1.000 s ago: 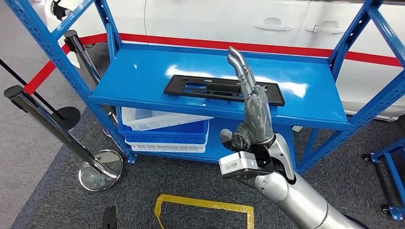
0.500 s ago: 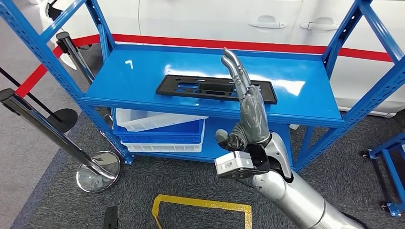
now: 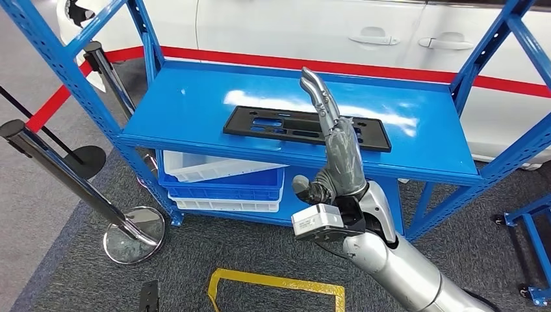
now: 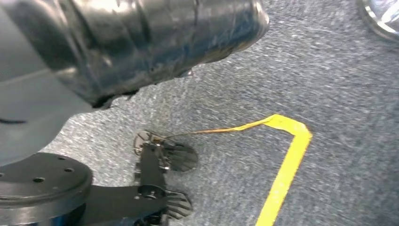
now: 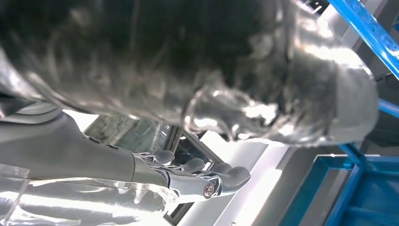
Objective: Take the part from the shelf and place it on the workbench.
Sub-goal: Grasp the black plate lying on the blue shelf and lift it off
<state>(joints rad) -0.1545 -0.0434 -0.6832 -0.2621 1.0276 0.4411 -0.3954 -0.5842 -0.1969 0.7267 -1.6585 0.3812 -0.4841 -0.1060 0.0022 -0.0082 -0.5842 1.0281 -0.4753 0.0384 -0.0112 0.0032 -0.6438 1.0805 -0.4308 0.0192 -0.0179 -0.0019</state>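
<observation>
Reaching up in front of the blue shelf (image 3: 195,104), right hand (image 3: 338,153) raised, fingers (image 3: 320,97) straight and together, thumb out to the side, nothing held.

Black flat part (image 3: 286,123) with cut-outs lies flat on the top shelf board, near the front edge; from the head view the fingers overlap its right half, contact cannot be told. White and blue bins (image 3: 221,182) stacked on the lower shelf. Stanchion posts (image 3: 78,179) stand left; yellow tape (image 3: 279,286) marks grey floor. Left hand: state cannot be told.
</observation>
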